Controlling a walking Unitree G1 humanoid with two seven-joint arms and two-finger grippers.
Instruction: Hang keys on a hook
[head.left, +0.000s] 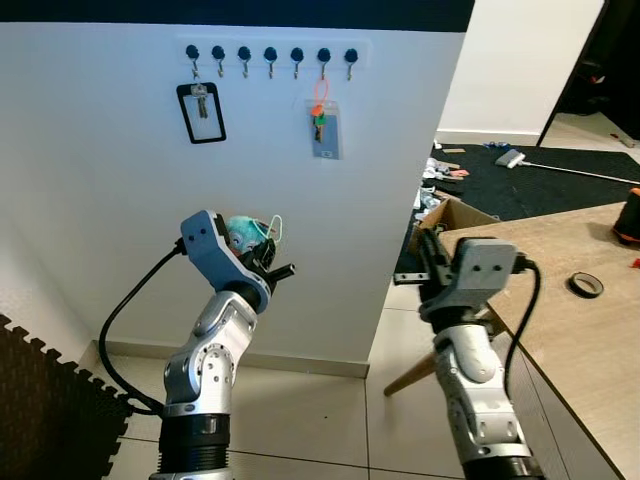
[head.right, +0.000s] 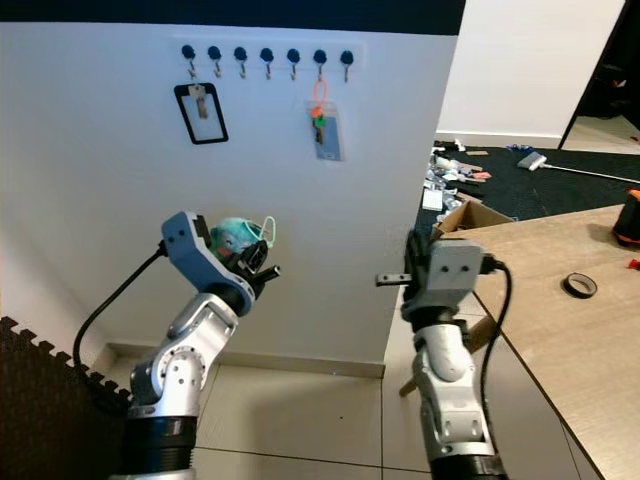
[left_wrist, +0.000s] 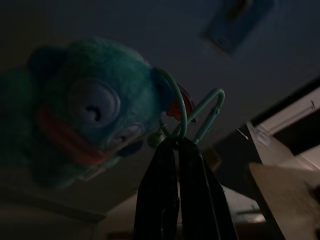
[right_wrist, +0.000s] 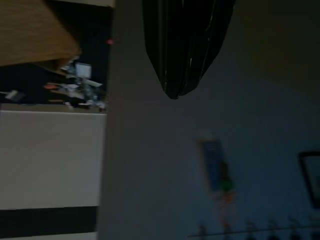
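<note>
Left gripper (head.left: 283, 268) clamped on the green carabiner (left_wrist: 200, 117) of the teal plush keychain (head.left: 243, 233), held up below the hook rail (head.left: 270, 52). Black-framed tag (head.left: 200, 112) and badge with orange loop (head.left: 324, 122) already occupy hooks. Right gripper (right_wrist: 175, 92) raised, fingers together, holding nothing. Table (head.left: 560, 330) right, tape roll (head.left: 585, 285) on it.

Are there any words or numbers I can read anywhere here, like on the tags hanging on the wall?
No text can be read in these pictures.
Blue tag hanging from a hook: any print is too small and blurred to read.
Black-framed tag with a key: no legible writing.
Teal plush keychain held by the left gripper: a stitched face, no words.
</note>
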